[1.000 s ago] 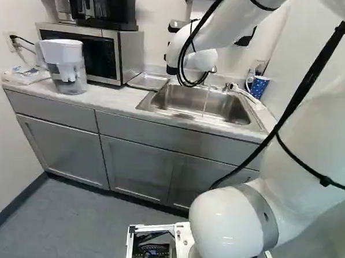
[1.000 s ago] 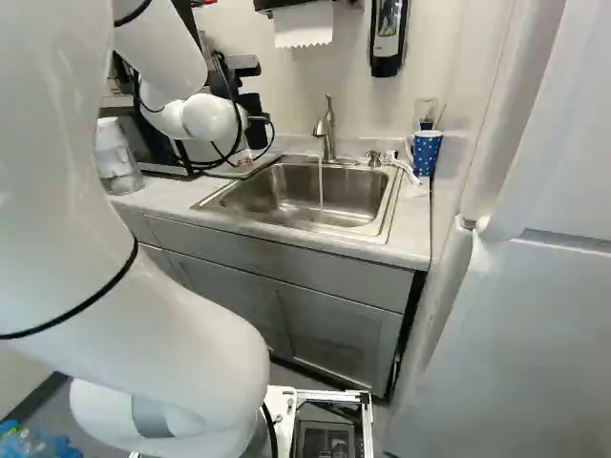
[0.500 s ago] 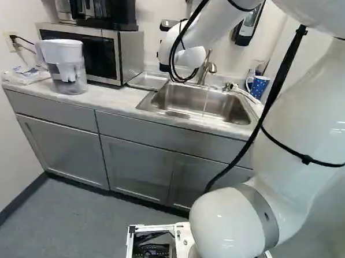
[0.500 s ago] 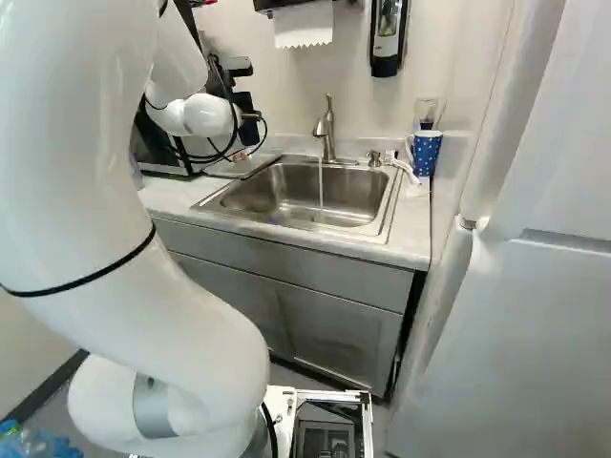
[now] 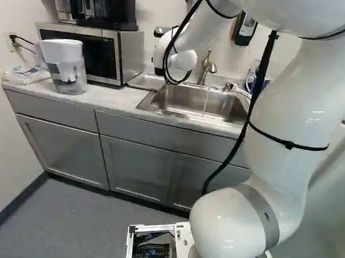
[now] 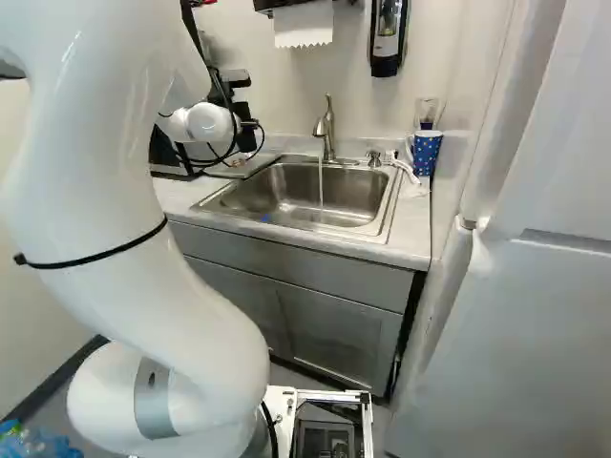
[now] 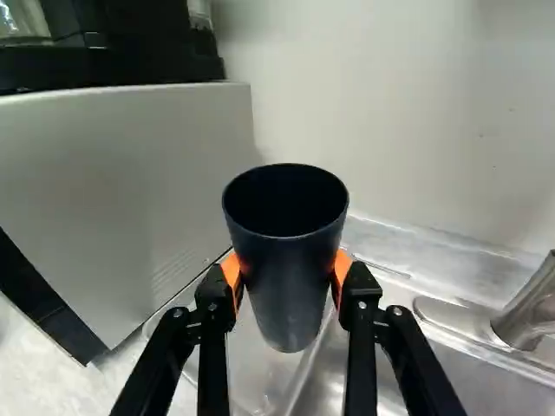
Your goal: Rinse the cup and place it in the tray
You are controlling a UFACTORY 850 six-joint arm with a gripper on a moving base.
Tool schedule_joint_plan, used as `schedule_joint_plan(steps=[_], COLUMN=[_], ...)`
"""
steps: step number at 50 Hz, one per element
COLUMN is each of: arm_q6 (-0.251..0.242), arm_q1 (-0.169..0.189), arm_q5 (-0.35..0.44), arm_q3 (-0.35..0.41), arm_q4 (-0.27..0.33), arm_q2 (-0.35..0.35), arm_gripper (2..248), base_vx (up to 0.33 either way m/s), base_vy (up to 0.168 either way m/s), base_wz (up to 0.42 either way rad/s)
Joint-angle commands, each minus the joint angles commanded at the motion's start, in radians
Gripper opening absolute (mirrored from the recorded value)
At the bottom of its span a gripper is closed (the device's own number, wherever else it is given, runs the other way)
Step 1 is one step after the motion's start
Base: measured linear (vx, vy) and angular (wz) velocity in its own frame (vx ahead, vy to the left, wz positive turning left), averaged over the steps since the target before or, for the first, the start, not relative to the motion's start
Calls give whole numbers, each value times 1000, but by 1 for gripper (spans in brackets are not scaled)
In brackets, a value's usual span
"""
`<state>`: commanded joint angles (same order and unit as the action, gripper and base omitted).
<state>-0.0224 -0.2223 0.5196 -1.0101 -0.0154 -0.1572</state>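
in the left base view, see the thick white jointed arm (image 5: 283,111) standing right of the middle and reaching over the counter towards the shallow grey rectangular tray (image 5: 149,81), between the boxy silver microwave (image 5: 128,51) and the stainless steel sink (image 5: 183,98). find a thin stream of water (image 5: 206,102) falling into the basin from the curved metal faucet (image 5: 207,67). can't make out the cup with any certainty here, nor the spread of the fingers.

in the right base view, see the faucet running too, and the blue mug with white dots (image 6: 426,151) upright past the far corner of the sink; probably not part of this job.

in the wrist view, find the dark, smooth, tapered cup (image 7: 288,260) upright, mouth up, pinched from both sides by the orange pads of the black two-finger gripper (image 7: 287,270), with the tray behind and below. judge the step as carrying to the tray, rinse probably done.

handling, as a guess: light if drained, fairly stiff, probably plastic, not very fragile, but slippery if wet. best held around the middle, as now, with even pressure; too hard may flex the wall, too loose may let the narrowing body slide. lower gently and level, clear of the microwave, and release only with the base resting flat.
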Motion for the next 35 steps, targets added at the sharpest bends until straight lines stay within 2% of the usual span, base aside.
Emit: schedule_joint_plan(steps=[35], arm_q6=[0], arm_q1=[-25], arm_q5=[79], arm_q3=[-78], arm_q4=[0], arm_q2=[-137], arm_gripper=[121], base_vx=[0], base_vy=[0], base_wz=[0])
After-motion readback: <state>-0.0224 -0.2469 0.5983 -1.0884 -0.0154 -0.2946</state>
